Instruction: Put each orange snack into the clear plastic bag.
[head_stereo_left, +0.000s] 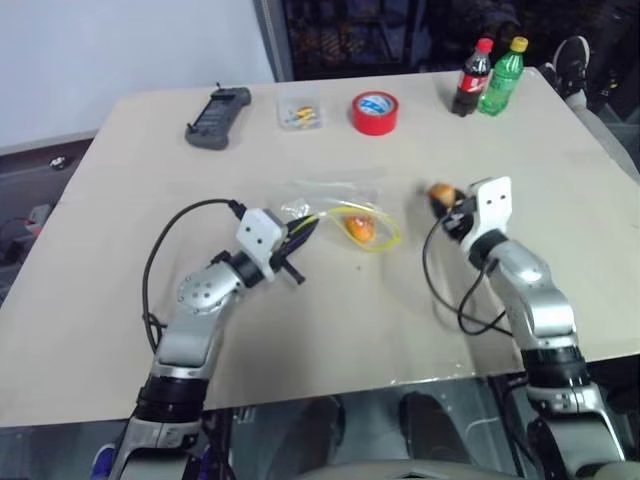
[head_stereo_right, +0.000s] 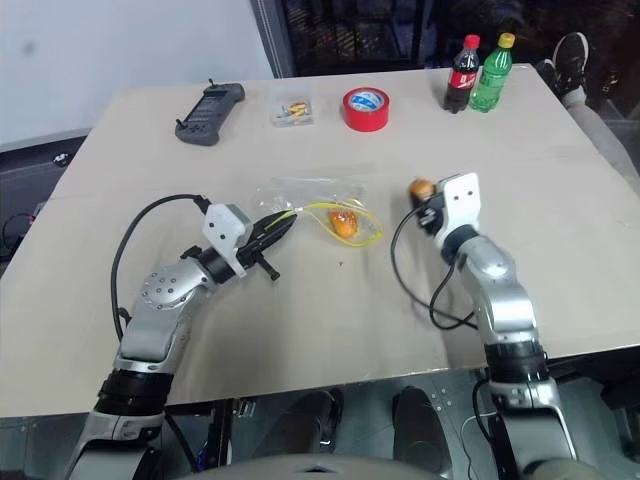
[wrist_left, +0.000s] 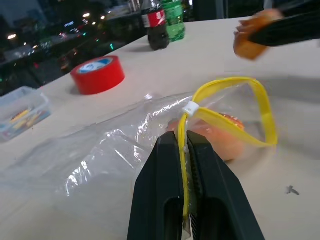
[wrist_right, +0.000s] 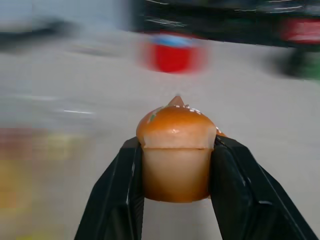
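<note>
Pinching the yellow strip of the bag (wrist_left: 125, 155), the left hand (wrist_left: 186, 150) held its mouth open toward the right hand (wrist_right: 176, 165), which clamped the second snack (wrist_right: 175, 155) some way to the right of that mouth; the first snack (head_stereo_right: 344, 222) lay inside.

Left gripper (head_stereo_left: 300, 232) pinches the clear plastic bag (head_stereo_left: 335, 205); right gripper (head_stereo_left: 446, 207) grips an orange snack (head_stereo_left: 439, 191)

Silver-grey jointed arms are wearing white boxy wrist housings, black cables looping alongside (one per arm), each ending in two black tapering fingers (wrist_left: 200, 190).
</note>
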